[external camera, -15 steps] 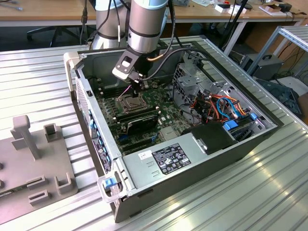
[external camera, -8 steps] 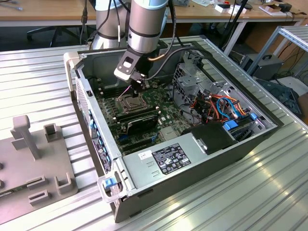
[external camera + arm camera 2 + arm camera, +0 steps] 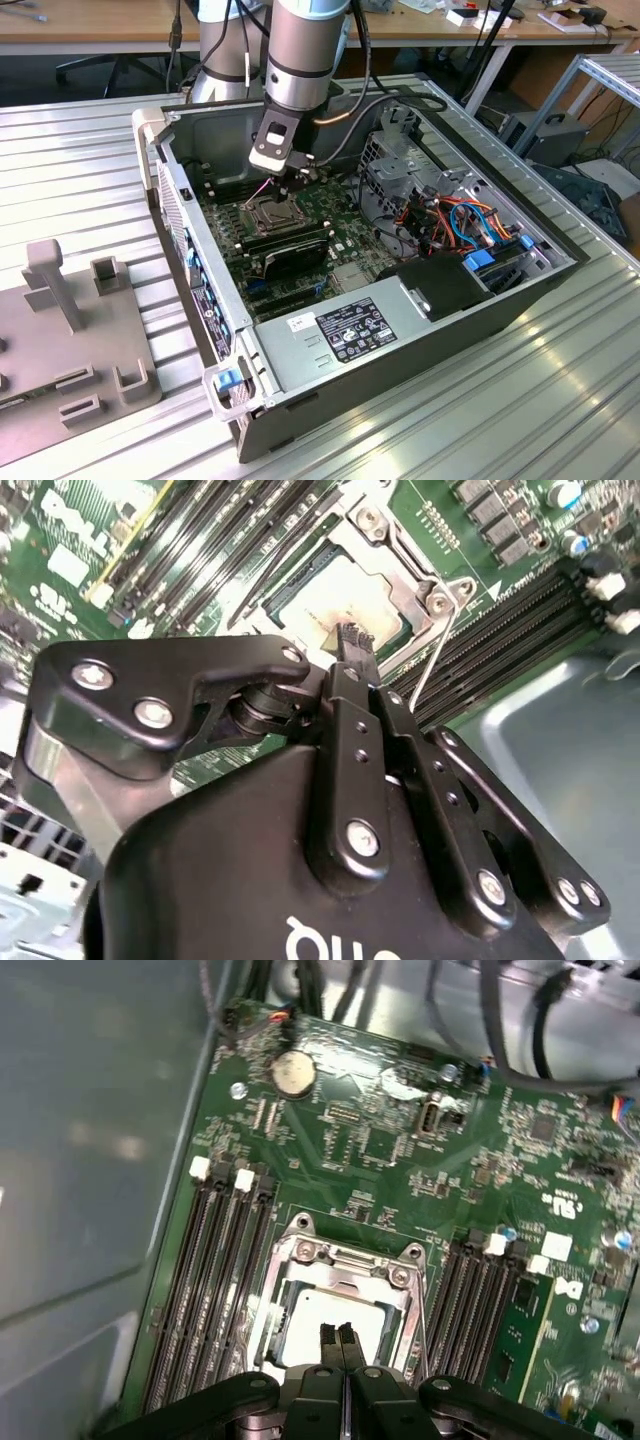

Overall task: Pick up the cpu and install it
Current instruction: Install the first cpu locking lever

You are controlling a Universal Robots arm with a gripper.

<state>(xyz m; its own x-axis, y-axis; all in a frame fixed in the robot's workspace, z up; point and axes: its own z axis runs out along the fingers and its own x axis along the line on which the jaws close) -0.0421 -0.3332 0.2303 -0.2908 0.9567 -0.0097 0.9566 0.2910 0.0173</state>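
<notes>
Exterior view: the arm reaches into the open computer case [image 3: 215, 130]. We see the gripper [image 3: 290, 183] low over the socket [image 3: 268, 210] on the green board.

Second wrist view: fingers pressed together, empty, tips just above the cpu [image 3: 330, 595].

First wrist view: the cpu lies seated in the socket, between the memory slots [image 3: 215, 1280].

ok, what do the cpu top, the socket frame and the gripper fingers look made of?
cpu: pale silver-grey top with a dull matte finish, looks like a flat metal plate.
socket frame: bare bright metal, probably steel, going by the glints along its edges.
gripper fingers: matte black with a smooth finish; coated metal or hard plastic, the look leaves it open.
</notes>
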